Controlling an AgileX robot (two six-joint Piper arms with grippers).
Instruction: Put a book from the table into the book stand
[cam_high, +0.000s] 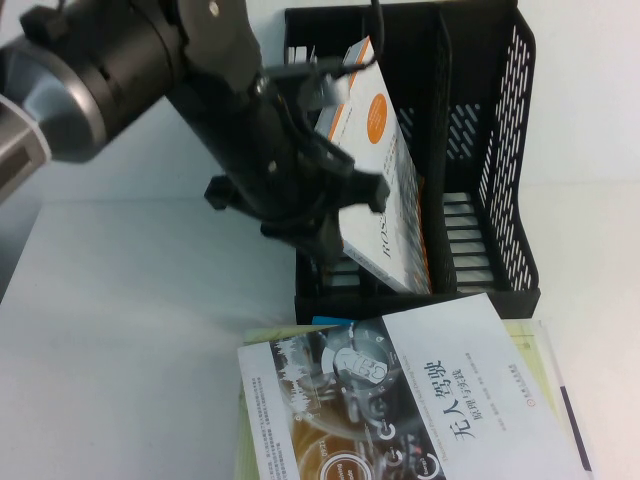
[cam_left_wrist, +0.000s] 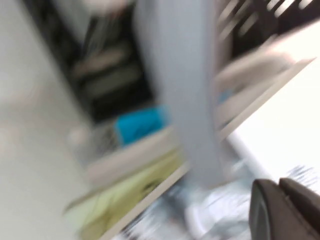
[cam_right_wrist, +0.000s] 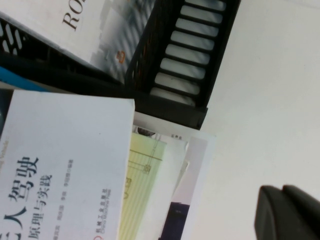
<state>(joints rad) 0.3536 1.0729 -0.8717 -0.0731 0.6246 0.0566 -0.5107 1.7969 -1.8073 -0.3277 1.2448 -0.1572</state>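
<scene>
A white book with an orange circle (cam_high: 385, 170) leans tilted inside the middle slot of the black mesh book stand (cam_high: 500, 200). My left gripper (cam_high: 325, 250) hangs at the stand's front left, against the lower edge of that book. In the blurred left wrist view its fingertips (cam_left_wrist: 285, 210) sit pressed together with nothing between them. A stack of books lies in front of the stand, with a white and dark book with a Chinese title (cam_high: 420, 400) on top. My right gripper (cam_right_wrist: 287, 212) is shut and empty over bare table beside the stack; it is out of the high view.
A yellow-green book (cam_high: 525, 345) and a purple-edged one (cam_right_wrist: 175, 220) lie under the top book. The stand's right slot (cam_high: 465, 220) holds nothing. The stand's front corner (cam_right_wrist: 185, 65) is close to the stack. White table stretches to the left (cam_high: 130, 330).
</scene>
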